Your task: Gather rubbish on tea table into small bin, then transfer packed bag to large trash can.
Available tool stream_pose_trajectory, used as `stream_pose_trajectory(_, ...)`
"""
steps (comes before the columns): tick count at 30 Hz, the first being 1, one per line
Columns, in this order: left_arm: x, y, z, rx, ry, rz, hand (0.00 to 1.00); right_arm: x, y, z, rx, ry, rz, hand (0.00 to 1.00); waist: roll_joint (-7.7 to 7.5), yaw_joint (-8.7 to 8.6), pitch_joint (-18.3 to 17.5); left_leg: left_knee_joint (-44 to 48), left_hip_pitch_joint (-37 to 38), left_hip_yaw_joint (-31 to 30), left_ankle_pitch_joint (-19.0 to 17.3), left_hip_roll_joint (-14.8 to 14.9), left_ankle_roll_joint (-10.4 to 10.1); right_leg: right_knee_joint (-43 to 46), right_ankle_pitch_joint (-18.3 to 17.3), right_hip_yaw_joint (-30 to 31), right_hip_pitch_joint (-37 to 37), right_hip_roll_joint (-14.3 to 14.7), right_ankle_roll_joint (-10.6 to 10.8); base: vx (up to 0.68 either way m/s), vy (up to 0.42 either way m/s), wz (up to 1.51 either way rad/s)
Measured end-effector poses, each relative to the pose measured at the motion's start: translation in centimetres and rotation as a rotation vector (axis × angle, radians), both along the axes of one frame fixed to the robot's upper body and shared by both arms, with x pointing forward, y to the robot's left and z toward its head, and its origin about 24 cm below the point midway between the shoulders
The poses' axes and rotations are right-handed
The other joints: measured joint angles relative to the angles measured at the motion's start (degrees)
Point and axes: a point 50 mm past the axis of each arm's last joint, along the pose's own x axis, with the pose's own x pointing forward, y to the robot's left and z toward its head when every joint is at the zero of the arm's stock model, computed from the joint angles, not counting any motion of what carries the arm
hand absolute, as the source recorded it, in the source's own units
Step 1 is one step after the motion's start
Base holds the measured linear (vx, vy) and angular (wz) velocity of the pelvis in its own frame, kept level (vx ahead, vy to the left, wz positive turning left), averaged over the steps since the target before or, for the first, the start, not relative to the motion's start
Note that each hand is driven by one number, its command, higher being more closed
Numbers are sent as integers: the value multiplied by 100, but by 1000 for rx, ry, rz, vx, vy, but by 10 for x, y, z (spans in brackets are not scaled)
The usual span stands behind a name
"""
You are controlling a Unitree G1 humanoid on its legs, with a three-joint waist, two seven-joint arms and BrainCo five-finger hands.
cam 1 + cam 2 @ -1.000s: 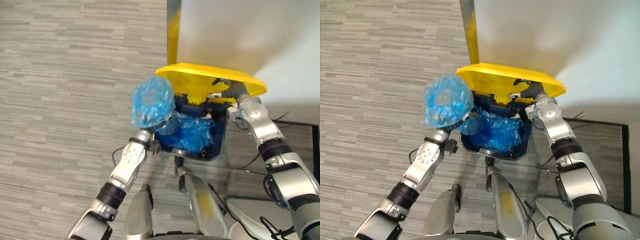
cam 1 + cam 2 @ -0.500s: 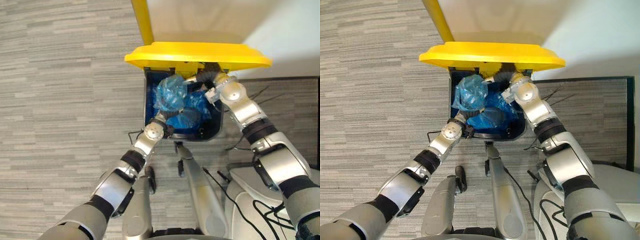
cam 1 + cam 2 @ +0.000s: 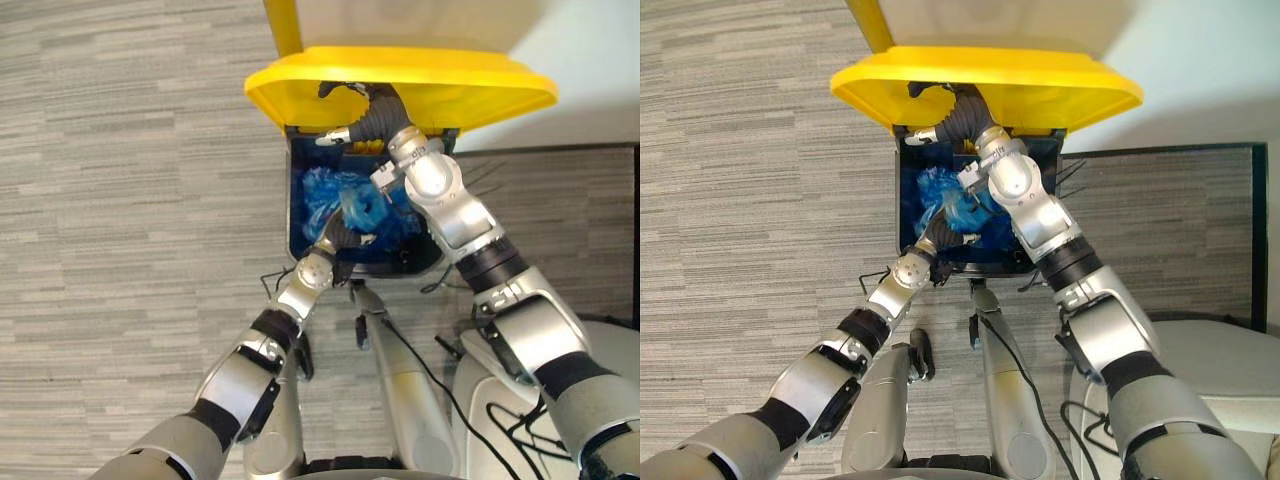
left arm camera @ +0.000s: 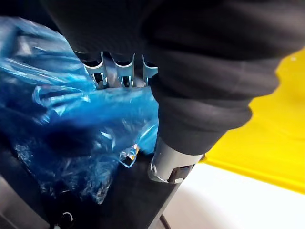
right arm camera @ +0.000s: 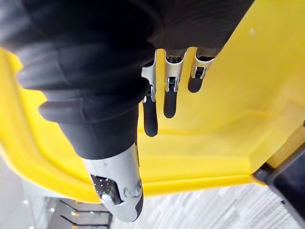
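No writing, label, number or sign can be read anywhere: none on the yellow lid (image 3: 480,88), none on the dark wall of the large trash can (image 3: 295,215), none on the blue bag (image 3: 325,195) lying inside it.

Grey streaked carpet (image 3: 120,200) spreads all around, a thin black strip (image 3: 1170,150) borders a patch of it on the right, and a pale wall (image 3: 400,20) with a yellow post (image 3: 283,25) stands at the far side.
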Motion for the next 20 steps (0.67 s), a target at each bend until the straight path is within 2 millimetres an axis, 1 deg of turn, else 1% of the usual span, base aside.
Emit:
stream_pose_trajectory(1,-3,8,-9,4,20,27,0,-2,-4,-19,14,54,-12,0,-2,2,-1,34,132,-46,3,-57,4,3,0,-35,174,-58,2,-138,57,31)
stream_pose_trajectory(2,-6,13,-15,9,37,38,0,-3,-5,-29,18,84,-16,0,-8,8,-4,66,198,-58,3,-78,5,3,1,-42,262,-77,3,-162,68,23)
stream_pose_trajectory(3,-13,26,-30,27,78,67,0,-7,-8,-50,22,143,-26,0,-43,14,-13,79,347,-66,14,-164,27,2,11,-27,421,-128,12,-169,82,8)
stream_pose_trajectory(4,-22,41,-47,56,123,96,0,-11,-12,-71,10,202,-46,0,-107,22,-18,67,518,-64,47,-289,86,4,53,21,570,-183,70,-152,81,0)
stream_pose_trajectory(5,-28,50,-57,68,150,115,0,-14,-14,-82,6,230,-57,0,-153,43,-12,49,621,-39,63,-344,112,0,90,61,652,-204,110,-172,84,-19)
stream_pose_trajectory(6,-41,68,-75,85,209,160,0,-19,-21,-103,13,296,-81,0,-230,107,-37,37,795,60,91,-407,154,-40,172,161,791,-231,202,-200,97,-34)
stream_pose_trajectory(7,-58,86,-93,86,269,213,0,-27,-30,-124,7,358,-110,0,-298,138,-77,37,937,185,137,-426,239,-167,235,261,946,-250,346,-212,86,-36)
stream_pose_trajectory(8,-67,96,-100,77,295,241,0,-31,-34,-134,-4,384,-124,0,-346,144,-106,16,986,265,185,-389,321,-258,226,295,1017,-281,387,-260,47,-40)
stream_pose_trajectory(9,-86,112,-113,43,346,292,0,-41,-45,-153,-16,442,-156,0,-411,165,-149,-118,1070,440,306,-327,404,21,-115,125,920,-424,538,-298,-1,-38)
stream_pose_trajectory(10,-104,130,-123,22,395,352,0,-52,-54,-171,-23,498,-183,0,-423,183,-186,-265,1104,484,444,-265,410,1152,-359,22,661,-506,224,-334,-34,-23)
stream_pose_trajectory(11,-123,145,-134,-7,451,405,0,-70,-66,-195,-23,582,-215,0,-443,171,-295,-529,1185,423,629,-246,370,2425,-698,-24,567,-655,5,-228,-43,0)
stream_pose_trajectory(13,-145,158,-142,-42,493,464,0,-92,-76,-219,-33,667,-245,0,-435,163,-473,-819,1232,354,788,-161,306,3325,-1057,-17,654,-750,-69,-89,-76,6)
stream_pose_trajectory(14,-166,169,-147,-70,520,512,0,-113,-84,-237,-31,738,-267,0,-430,188,-623,-1059,1262,330,896,-39,237,3792,-1240,87,894,-799,-96,-42,-131,-12)
stream_pose_trajectory(15,-179,174,-149,-87,537,533,0,-130,-91,-247,-21,778,-294,0,-466,203,-735,-1198,1264,324,984,0,160,3862,-1296,226,1133,-907,-5,-20,-194,-17)
stream_pose_trajectory(16,-192,179,-151,-96,556,552,0,-152,-99,-259,-22,829,-323,0,-577,215,-912,-1313,1249,332,1083,-20,25,3501,-1260,355,1562,-1107,86,12,-244,-20)
stream_pose_trajectory(17,-200,183,-153,-119,569,579,0,-170,-108,-269,-19,879,-366,0,-609,266,-1086,-1395,1225,324,1157,-10,-97,2690,-1827,300,2017,-1114,596,31,-221,-20)
stream_pose_trajectory(18,-203,181,-154,-145,579,592,0,-177,-113,-272,-18,897,-390,0,-568,294,-1194,-1508,1214,332,1235,51,-147,2304,-1965,163,2163,-1093,696,59,-225,-34)
stream_pose_trajectory(19,-210,175,-159,-184,601,594,0,-188,-122,-277,-15,925,-430,0,-507,298,-1455,-1827,1217,413,1458,144,-159,1546,-2034,-35,2368,-988,642,61,-167,-34)
stream_pose_trajectory(20,-211,171,-160,-201,610,588,0,-193,-124,-279,-18,936,-440,0,-478,300,-1574,-2022,1246,460,1555,182,-207,1198,-2026,-50,2462,-918,630,50,-130,-29)
